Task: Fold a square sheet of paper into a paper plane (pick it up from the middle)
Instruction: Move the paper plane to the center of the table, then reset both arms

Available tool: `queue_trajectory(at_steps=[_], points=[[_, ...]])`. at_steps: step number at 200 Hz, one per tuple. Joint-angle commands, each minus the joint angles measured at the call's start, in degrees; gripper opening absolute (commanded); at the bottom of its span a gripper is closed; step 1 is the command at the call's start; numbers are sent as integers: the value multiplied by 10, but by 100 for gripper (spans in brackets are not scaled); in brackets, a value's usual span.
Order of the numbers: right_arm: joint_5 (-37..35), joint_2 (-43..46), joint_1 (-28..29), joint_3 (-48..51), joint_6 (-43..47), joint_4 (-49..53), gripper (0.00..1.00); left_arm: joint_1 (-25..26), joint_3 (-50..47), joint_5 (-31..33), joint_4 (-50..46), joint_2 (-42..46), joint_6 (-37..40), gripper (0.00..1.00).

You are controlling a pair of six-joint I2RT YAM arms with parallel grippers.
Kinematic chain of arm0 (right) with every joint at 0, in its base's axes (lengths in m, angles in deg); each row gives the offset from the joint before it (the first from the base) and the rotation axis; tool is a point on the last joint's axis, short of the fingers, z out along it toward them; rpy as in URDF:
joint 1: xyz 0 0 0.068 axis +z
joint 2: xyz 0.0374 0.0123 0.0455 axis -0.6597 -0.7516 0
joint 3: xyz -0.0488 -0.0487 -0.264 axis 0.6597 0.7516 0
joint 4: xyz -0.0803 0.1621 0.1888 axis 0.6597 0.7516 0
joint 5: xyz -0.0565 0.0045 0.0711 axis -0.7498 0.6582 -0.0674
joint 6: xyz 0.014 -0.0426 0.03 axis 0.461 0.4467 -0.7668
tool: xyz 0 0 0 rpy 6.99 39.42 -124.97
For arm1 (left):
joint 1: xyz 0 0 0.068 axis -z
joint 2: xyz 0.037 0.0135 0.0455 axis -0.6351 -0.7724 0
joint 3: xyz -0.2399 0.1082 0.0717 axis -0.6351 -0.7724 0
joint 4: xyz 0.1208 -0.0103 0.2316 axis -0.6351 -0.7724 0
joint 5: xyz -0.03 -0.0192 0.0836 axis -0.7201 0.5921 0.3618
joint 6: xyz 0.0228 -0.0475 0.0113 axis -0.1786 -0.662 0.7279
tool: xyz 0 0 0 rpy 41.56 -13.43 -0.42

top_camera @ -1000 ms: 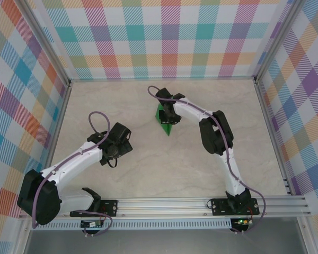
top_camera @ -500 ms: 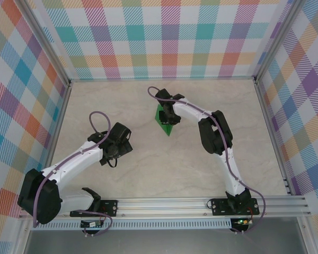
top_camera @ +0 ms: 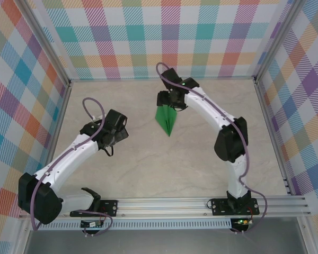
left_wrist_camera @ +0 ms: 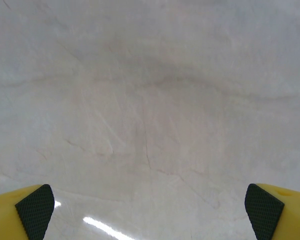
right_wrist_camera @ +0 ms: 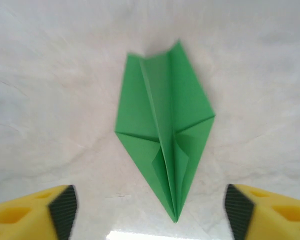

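The bright-green square sheet of paper is folded into a pointed paper plane (top_camera: 167, 120) that lies flat on the table, right of centre. Its layered wings and centre crease face up in the right wrist view (right_wrist_camera: 165, 125). My right gripper (top_camera: 167, 99) hovers over the plane's far end, open and apart from the paper. In its own view the right gripper (right_wrist_camera: 151, 212) has yellow fingers wide on either side of the plane's tip. My left gripper (top_camera: 116, 132) is to the left of the plane, well apart from it. In the left wrist view it (left_wrist_camera: 149, 215) is open over bare table.
The pale marbled table (top_camera: 122, 100) is ringed by checked walls (top_camera: 169, 37) on the far, left and right sides. A metal rail (top_camera: 201, 203) with both arm bases runs along the near edge. The right arm's elbow (top_camera: 230, 140) stands right of the plane.
The right gripper has opened, let go of the plane and pulled back toward the far wall. The plane now lies flat and uncovered. The left arm has shifted slightly left and farther away.
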Motion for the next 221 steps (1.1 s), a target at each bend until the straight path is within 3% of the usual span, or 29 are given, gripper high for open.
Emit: queue_trajectory(at_steps=[1, 10, 62, 105, 154, 221], points=[[-90, 88, -6, 53, 18, 3, 93, -29, 31, 74, -15, 11, 74, 100], [-122, 125, -8, 91, 34, -19, 100, -42, 36, 88, -2, 17, 98, 100], [-249, 353, -80, 413, 101, -228, 100, -115, -33, 157, 145, 57, 204, 100], [-259, 479, -174, 681, 169, -440, 100, -171, -148, 115, 322, 62, 258, 100], [-267, 463, -212, 830, 228, -616, 100, -188, -302, 97, 589, 47, 346, 100], [-103, 368, -226, 899, 324, -856, 100, -204, -394, -35, 864, -29, 420, 100]])
